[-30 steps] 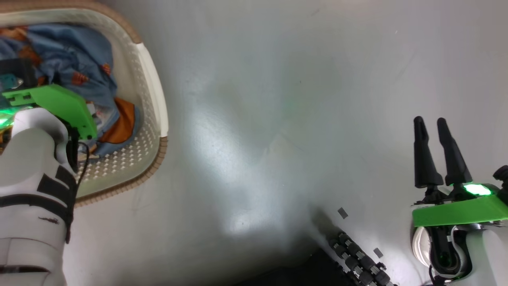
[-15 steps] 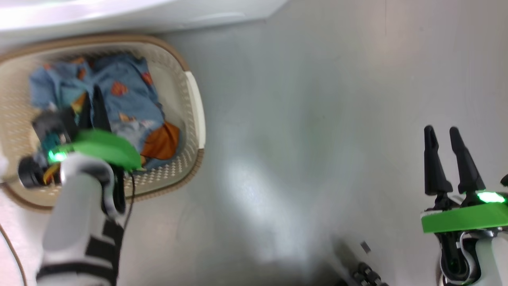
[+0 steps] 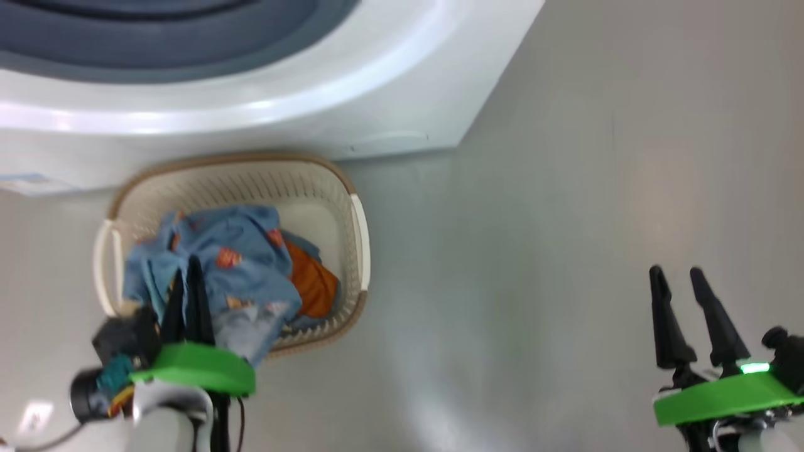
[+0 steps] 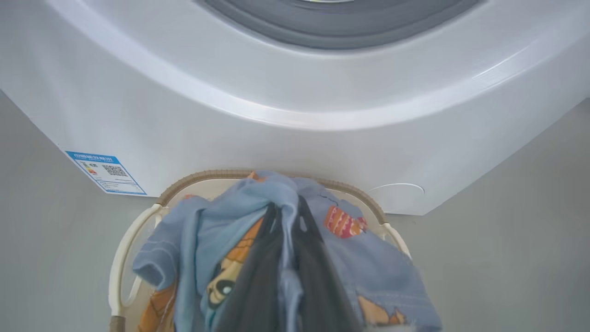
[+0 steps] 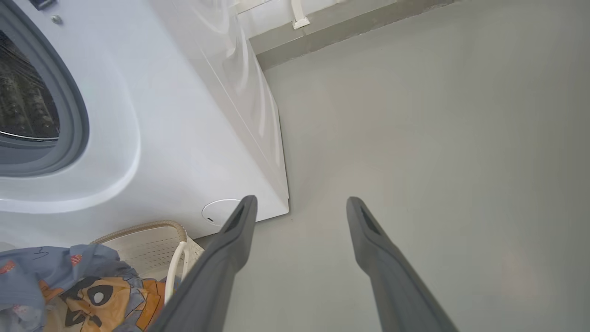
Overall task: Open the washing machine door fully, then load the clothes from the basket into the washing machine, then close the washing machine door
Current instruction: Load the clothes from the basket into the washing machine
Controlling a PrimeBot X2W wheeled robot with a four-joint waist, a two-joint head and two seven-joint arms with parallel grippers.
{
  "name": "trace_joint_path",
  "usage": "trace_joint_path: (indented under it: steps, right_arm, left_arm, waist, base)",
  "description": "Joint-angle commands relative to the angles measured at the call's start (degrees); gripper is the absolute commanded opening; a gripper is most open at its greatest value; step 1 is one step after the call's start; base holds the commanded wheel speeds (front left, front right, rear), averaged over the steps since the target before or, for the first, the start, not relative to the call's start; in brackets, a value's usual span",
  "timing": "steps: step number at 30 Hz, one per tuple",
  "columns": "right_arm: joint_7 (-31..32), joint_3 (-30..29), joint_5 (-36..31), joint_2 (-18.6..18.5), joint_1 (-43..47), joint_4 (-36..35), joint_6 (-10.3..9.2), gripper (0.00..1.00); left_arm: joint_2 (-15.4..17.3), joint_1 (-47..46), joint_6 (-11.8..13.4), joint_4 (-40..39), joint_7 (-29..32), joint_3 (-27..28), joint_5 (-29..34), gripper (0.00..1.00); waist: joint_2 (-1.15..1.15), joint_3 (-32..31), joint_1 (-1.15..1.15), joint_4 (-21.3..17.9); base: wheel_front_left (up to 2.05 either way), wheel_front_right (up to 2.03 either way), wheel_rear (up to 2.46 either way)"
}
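Observation:
The cream-white basket (image 3: 361,251) stands on the floor against the white washing machine (image 3: 352,94). Light blue clothes (image 3: 242,276) with orange prints lie heaped in it. My left gripper (image 3: 186,276) is shut on a blue garment. In the left wrist view the clothes (image 4: 368,258) drape over the gripper (image 4: 286,207), bunched up above the basket rim (image 4: 207,175). My right gripper (image 3: 676,273) hangs open over bare floor at the right, its jaws wide apart (image 5: 300,203) and holding nothing. The drum (image 5: 23,92) shows behind the grey-blue gasket (image 5: 76,115). The washing machine door is out of view.
Grey floor (image 3: 565,220) stretches to the right of the machine and basket. A blue label (image 4: 105,172) and a round flap (image 4: 396,189) sit low on the machine front. A wall base (image 5: 350,23) runs behind the machine.
The head camera has swung up and left, bringing the washing machine front into view. My left gripper has come up from inside the basket, still shut on the blue garment. The right gripper stays open.

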Motion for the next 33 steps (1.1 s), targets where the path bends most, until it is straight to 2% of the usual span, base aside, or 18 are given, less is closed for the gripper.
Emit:
trace_joint_path:
  steps: [1,7,18,26,33]
  right_arm:
    - [-0.3,1.5,-1.0,-0.4,2.3,-0.8,0.57,1.0]
    - [-0.3,1.4,-4.5,0.1,5.4,-0.9,0.57,1.0]
    - [-0.3,0.9,-14.9,0.6,10.2,-2.6,0.57,1.0]
    - [-0.3,0.4,-16.3,2.5,13.3,-2.7,0.57,1.0]
    - [-0.3,0.4,-17.3,3.1,14.3,-3.4,0.57,1.0]
  left_arm:
    - [0.8,2.8,0.6,-2.7,-0.4,1.1,-0.2,0.0]
    - [0.8,11.6,2.5,-11.9,-0.4,0.1,-0.4,0.0]
    - [0.8,20.1,2.5,-18.9,-0.4,-1.7,2.1,0.0]
    - [0.8,26.1,3.1,-24.1,-0.4,-0.3,3.6,0.0]
    - [0.8,28.6,3.2,-27.1,-0.4,0.1,5.2,0.0]
  waist:
    - [0.0,-7.8,0.0,2.6]
    - [0.0,-15.3,0.0,3.6]
    - [0.0,-24.1,0.0,5.4]
    - [0.0,-29.4,0.0,5.4]
    - [0.0,-30.6,0.0,5.1]
  base:
    - [0.0,0.0,0.0]
    - [0.0,0.0,0.0]
    - [0.0,0.0,0.0]
    - [0.0,0.0,0.0]
    - [0.0,0.0,0.0]
